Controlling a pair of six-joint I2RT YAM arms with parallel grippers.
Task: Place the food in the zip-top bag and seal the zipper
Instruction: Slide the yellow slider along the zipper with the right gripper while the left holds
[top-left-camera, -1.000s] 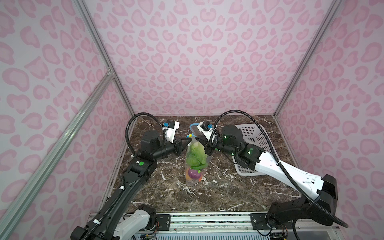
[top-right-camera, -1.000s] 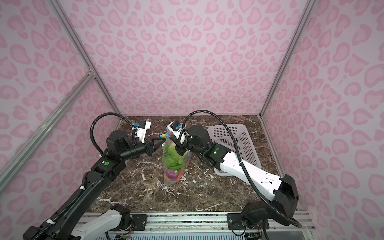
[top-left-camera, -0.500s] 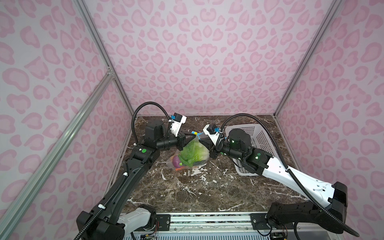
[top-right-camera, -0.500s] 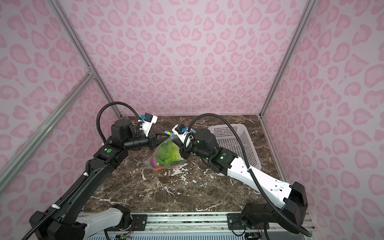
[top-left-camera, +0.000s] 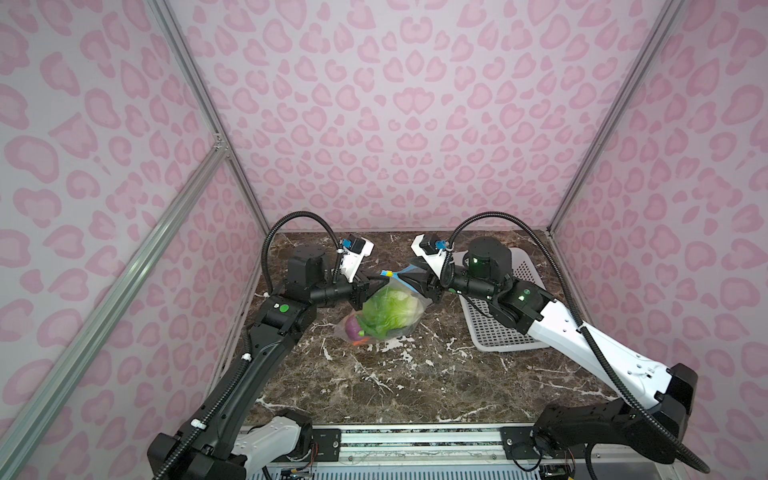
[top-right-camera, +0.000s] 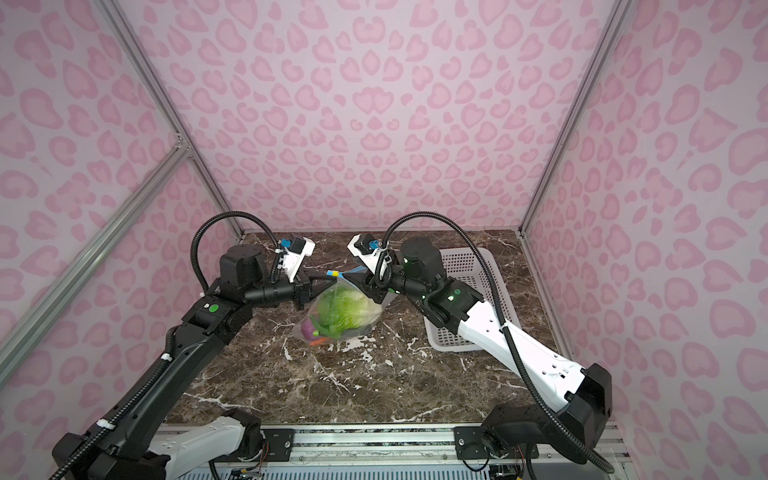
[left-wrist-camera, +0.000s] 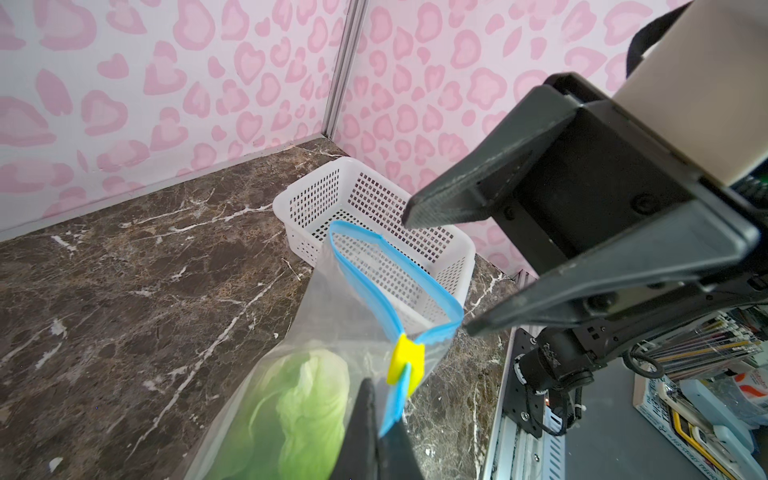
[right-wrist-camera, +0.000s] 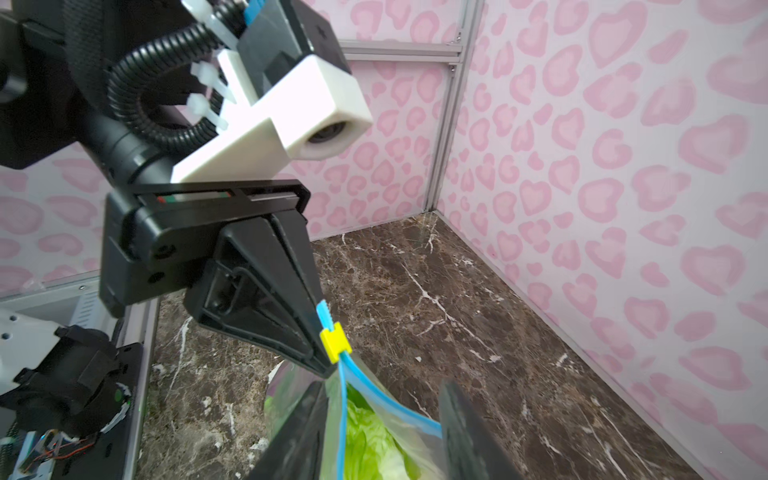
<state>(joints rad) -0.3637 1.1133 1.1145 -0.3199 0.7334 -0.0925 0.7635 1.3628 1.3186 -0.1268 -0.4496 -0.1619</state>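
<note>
Black left gripper (right-wrist-camera: 325, 360) level at zipper (left-wrist-camera: 446, 309)

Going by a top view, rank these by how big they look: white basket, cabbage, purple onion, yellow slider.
1. basket, largest even though partly hidden
2. cabbage, inside the bag
3. onion
4. slider, smallest; it sits higher, nearer the camera, yet looks tiny

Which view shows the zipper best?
Left wrist: the zipper fills the middle, its blue strips parted in an open loop from the yellow slider. Right wrist shows the slider end, pinched by the left pincer, strips splitting. Both top views show only a tiny yellow-blue spot.
</note>
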